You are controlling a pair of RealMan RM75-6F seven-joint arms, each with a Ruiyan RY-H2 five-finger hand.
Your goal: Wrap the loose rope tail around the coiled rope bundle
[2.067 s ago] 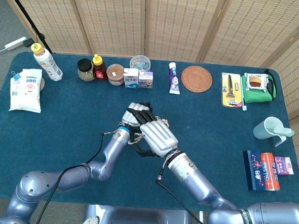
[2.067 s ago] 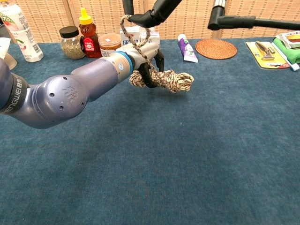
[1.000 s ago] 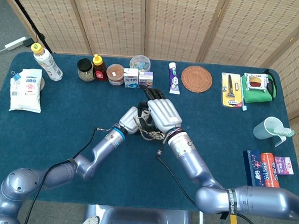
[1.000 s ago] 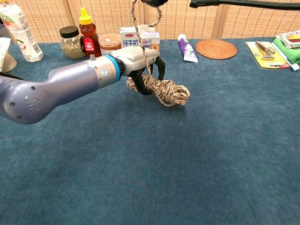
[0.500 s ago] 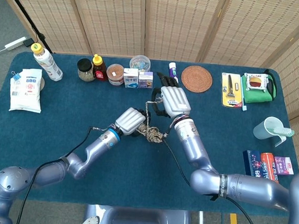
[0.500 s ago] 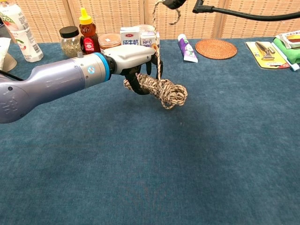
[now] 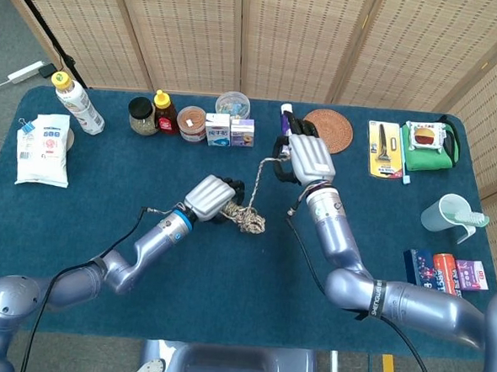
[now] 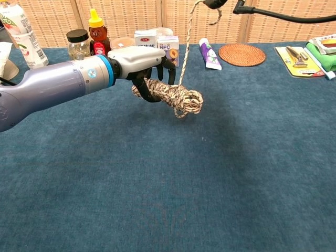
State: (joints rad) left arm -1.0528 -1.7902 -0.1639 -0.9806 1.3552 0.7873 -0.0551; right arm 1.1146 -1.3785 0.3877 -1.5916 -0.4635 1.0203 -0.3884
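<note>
A coiled rope bundle (image 8: 170, 94) of beige and brown cord is held above the blue table, with my left hand (image 8: 140, 67) gripping its left end. The same bundle (image 7: 246, 217) shows mid-table in the head view beside my left hand (image 7: 210, 197). The loose rope tail (image 8: 187, 44) rises taut from the bundle's right end to the top edge of the chest view. My right hand (image 7: 305, 160) holds that rope tail (image 7: 262, 177) up and to the right of the bundle. In the chest view only the dark fingertips of my right hand (image 8: 216, 4) show.
Along the back edge stand a drink bottle (image 7: 76, 101), jars (image 7: 140, 116), a honey bottle (image 7: 163, 112), milk cartons (image 7: 229, 132), a tube (image 7: 288, 125) and a round coaster (image 7: 328, 129). A wipes pack (image 7: 44, 148) lies left; a cup (image 7: 448, 217) and boxes (image 7: 443, 281) lie right.
My right hand has moved away to the right and back, drawing the tail taut out of the bundle. My left hand has shifted slightly left with the bundle.
</note>
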